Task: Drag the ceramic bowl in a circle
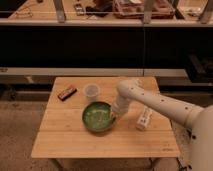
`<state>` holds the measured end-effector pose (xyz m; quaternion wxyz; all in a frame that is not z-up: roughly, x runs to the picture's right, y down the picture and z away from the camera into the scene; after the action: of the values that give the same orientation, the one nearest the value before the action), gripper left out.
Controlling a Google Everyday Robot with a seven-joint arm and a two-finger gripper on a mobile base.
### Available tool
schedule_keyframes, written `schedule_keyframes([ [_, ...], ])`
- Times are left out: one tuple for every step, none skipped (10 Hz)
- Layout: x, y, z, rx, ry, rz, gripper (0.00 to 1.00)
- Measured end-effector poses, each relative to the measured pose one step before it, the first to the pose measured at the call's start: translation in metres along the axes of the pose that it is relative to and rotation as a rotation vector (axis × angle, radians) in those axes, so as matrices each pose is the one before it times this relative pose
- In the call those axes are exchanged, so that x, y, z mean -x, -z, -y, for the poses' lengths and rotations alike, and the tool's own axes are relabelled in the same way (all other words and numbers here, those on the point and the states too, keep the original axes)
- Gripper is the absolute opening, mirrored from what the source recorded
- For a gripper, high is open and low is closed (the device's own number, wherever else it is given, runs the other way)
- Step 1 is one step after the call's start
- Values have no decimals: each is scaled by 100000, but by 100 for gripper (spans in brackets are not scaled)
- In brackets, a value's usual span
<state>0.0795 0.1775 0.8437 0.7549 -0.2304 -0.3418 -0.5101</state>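
A light wooden slatted table (60, 140) is being shown in front of dark shelving. The white robot arm (160, 102) is being reached in from the right, elbow over the table's rear right part. The ceramic bowl (97, 117), green-glazed, wide and shallow, is being seen upright near the table's middle, just in front of a translucent plastic cup (92, 91) and left of a white packet (144, 118) lying on the wood. A brown snack bar (66, 93) is being seen near the rear left, well apart from the bowl. The gripper (115, 114) is being held down at the bowl's right rim, touching or just over it; whether it is clamped on the rim or released cannot be told. The bowl is being judged stiff, fairly heavy, glaze-slick and chippable; the rim is being taken as the only sensible hold, wall pinched between inside and outside, with drag kept low and smooth so tipping and contact with cup or packet are being avoided.
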Motion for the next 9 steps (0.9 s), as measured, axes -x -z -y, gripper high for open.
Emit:
schedule_keyframes([
  [514, 596, -2242, -1783, -3562, -483, 0],
  [1430, 905, -2209, -2570, -1813, -1105, 0],
  [1693, 533, -1077, -533, 1386, 132, 0],
  [2286, 440, -689, -86, 3648, 246, 0],
  [2662, 58, -508, 1363, 5035, 1009, 0],
  [2432, -490, 183, 1905, 5853, 1716, 0],
  [1998, -738, 816, 1696, 6075, 1808, 0],
  [1296, -713, 1356, 901, 5413, 1264, 0],
  [555, -431, 2680, -173, 7081, 192, 0],
])
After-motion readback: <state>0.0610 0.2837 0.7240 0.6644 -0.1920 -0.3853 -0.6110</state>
